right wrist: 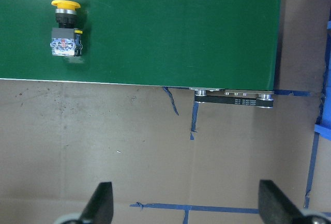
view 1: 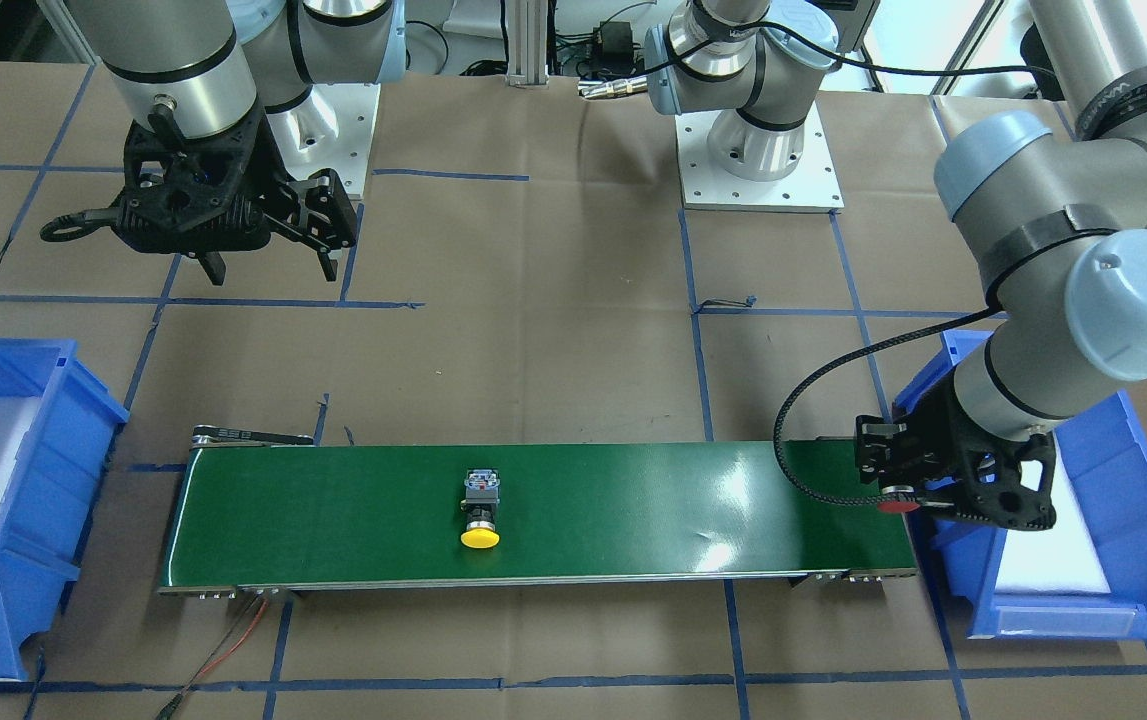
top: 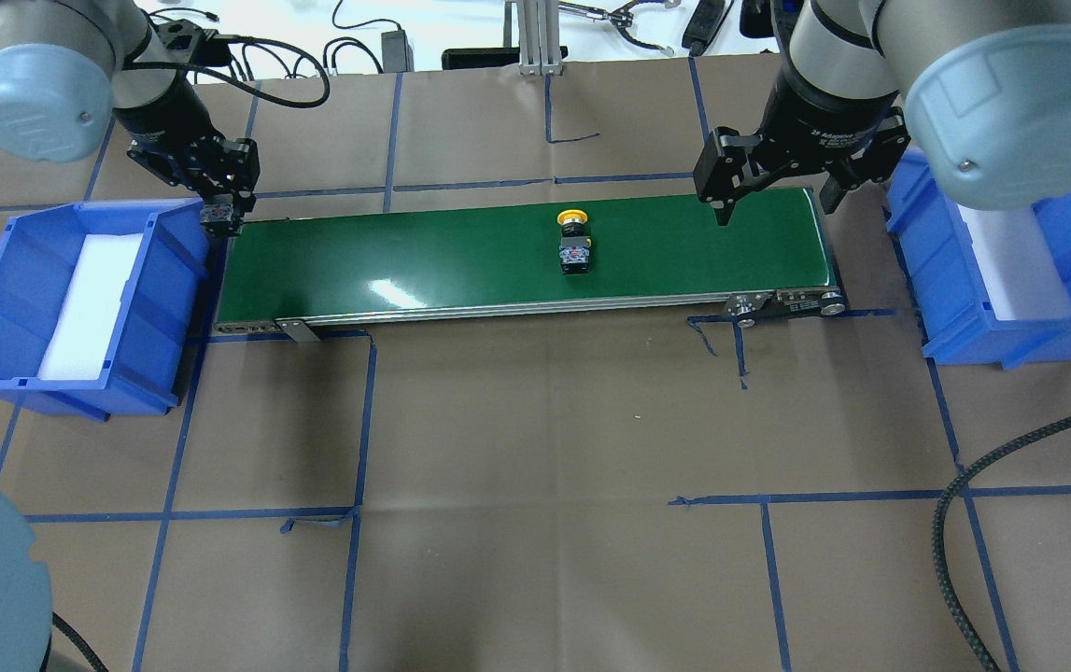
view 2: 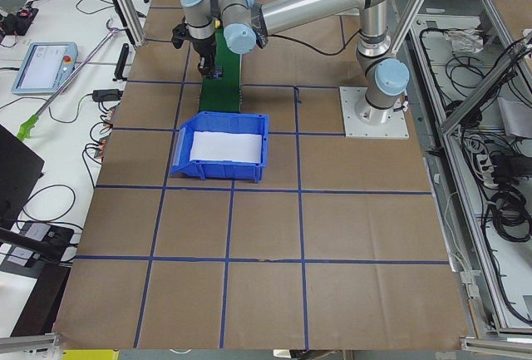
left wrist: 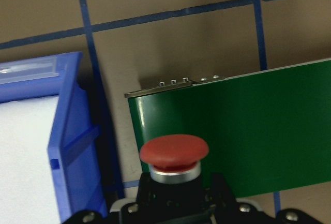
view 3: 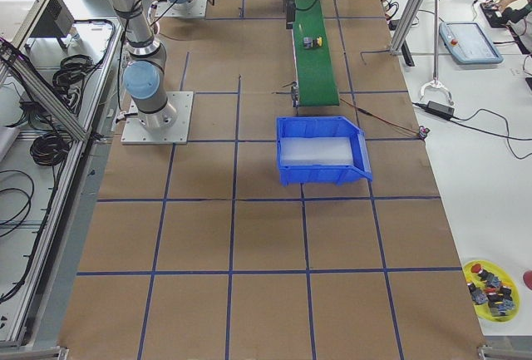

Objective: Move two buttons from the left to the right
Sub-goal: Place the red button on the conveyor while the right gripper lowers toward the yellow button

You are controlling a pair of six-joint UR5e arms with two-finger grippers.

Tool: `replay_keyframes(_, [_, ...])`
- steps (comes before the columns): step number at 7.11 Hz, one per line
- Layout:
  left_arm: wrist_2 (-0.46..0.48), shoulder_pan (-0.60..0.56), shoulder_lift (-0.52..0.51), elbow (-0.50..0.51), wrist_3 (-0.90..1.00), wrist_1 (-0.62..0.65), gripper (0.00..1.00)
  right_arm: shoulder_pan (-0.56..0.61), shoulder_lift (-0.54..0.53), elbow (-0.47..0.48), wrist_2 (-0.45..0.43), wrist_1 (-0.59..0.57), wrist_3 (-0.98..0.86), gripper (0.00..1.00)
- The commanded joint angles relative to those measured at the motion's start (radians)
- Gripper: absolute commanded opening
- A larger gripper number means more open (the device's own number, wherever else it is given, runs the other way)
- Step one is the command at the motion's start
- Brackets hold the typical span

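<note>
The left gripper, low at ten o'clock in the overhead view, is clamped on the red button. The right gripper hangs at two o'clock, pointing down, jaws spread wide.

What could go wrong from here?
1. The left tool holds the red mushroom-cap push button at the end of the green conveyor belt, beside the blue plastic bin; released there, it might tip off the edge.
2. The yellow mushroom-cap push button lies on its side; it could roll before the open right tool reaches it.
</note>
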Motion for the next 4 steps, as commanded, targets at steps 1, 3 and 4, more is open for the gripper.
replay_keyframes(1, [-0.003,-0.008,-0.009,-0.055,-0.009,0.022,0.10,0.000,0.048,0.000,0.000,-0.070,0.003,1.00])
replay_keyframes(3, [-0.003,-0.010,-0.032,-0.116,-0.003,0.122,0.10,0.000,0.079,0.003,0.000,-0.099,0.003,1.00])
replay_keyframes(4, [-0.001,-0.010,-0.043,-0.144,-0.005,0.196,0.10,0.000,0.095,0.003,0.000,-0.099,0.003,1.00])
